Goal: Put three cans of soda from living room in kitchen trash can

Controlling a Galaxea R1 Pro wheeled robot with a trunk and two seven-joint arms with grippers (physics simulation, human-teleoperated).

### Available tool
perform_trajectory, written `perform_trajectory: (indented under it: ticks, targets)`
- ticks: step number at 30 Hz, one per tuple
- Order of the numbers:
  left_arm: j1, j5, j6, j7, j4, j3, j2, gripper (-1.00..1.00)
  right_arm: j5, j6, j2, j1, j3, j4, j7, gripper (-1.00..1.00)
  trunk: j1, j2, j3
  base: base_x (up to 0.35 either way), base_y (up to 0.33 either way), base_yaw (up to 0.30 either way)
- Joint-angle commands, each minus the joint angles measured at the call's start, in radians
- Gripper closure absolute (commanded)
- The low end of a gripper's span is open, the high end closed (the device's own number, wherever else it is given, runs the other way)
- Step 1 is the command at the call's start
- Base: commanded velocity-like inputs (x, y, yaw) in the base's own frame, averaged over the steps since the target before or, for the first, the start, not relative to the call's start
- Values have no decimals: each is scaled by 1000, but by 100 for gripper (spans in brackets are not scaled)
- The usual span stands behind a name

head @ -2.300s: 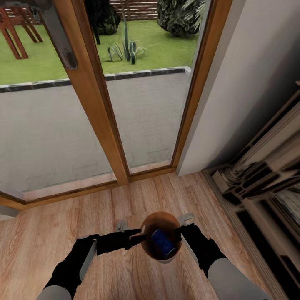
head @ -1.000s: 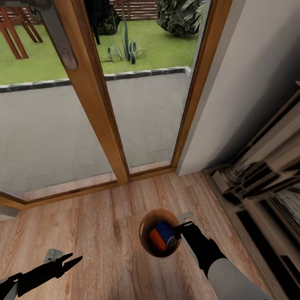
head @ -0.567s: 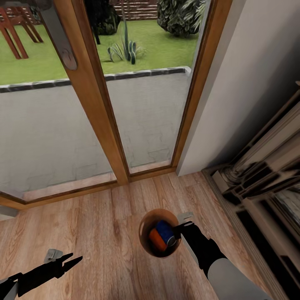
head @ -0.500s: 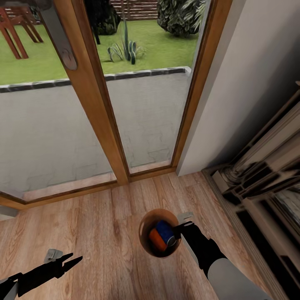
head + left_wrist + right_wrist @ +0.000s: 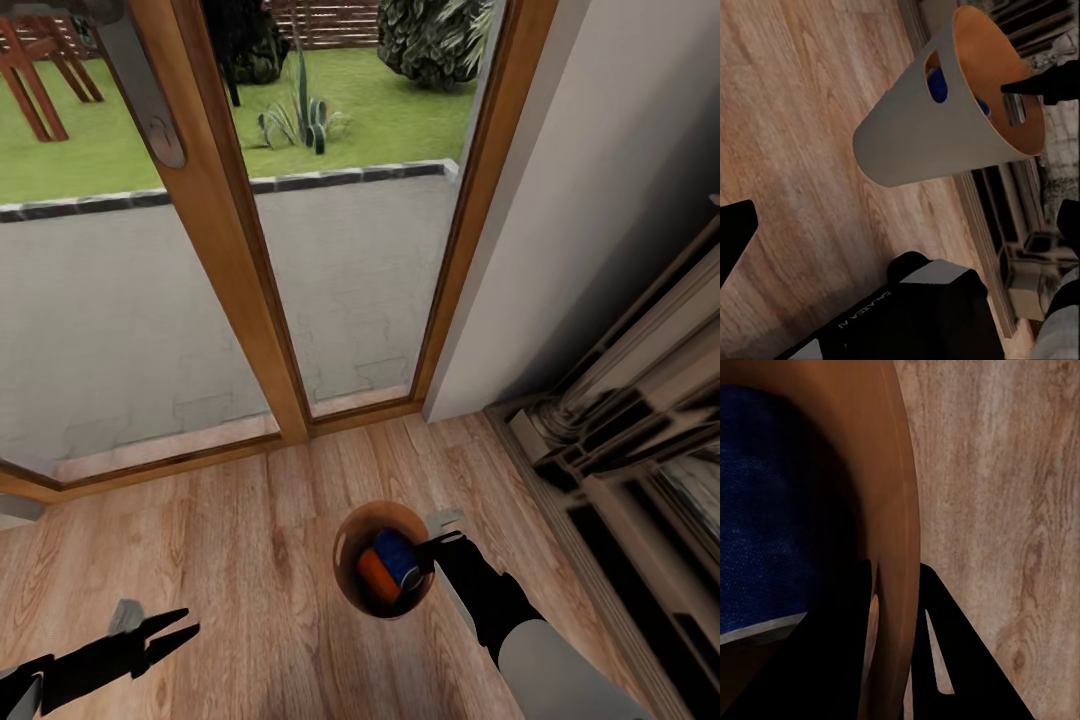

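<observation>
Right now my right gripper (image 5: 428, 553) pinches the rim of the round grey bin with the shiny brown inside (image 5: 350, 580), one finger inside the wall and one outside. Down in the bin, just beside my fingers, lie a blue soda can (image 5: 397, 558) and an orange soda can (image 5: 376, 575), touching. My left gripper (image 5: 178, 633) hangs open over the light wood plank floor (image 5: 260, 520), well apart from the bin.

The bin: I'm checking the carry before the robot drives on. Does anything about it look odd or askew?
Yes. The bin hangs off the wood floor, tilted, held by the right gripper pinching one side of its rim. A blue can and an orange can lie inside. The left gripper is open, away from it.
</observation>
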Motion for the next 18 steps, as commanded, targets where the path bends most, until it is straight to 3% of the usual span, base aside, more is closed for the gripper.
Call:
perform_trajectory:
  ticks: [1, 6, 18]
  targets:
    - [0, 0, 0, -26, -1, 0, 1, -100, -8, -1, 0, 0, 0, 0, 4, 100, 0, 0, 0, 0, 0, 0]
    - [0, -2, 0, -65, -3, 1, 2, -100, -8, -1, 0, 0, 0, 0, 4, 100, 0, 0, 0, 0, 0, 0]
    - [0, -1, 0, -70, -3, 2, 2, -100, -8, -1, 0, 0, 0, 0, 4, 100, 0, 0, 0, 0, 0, 0]
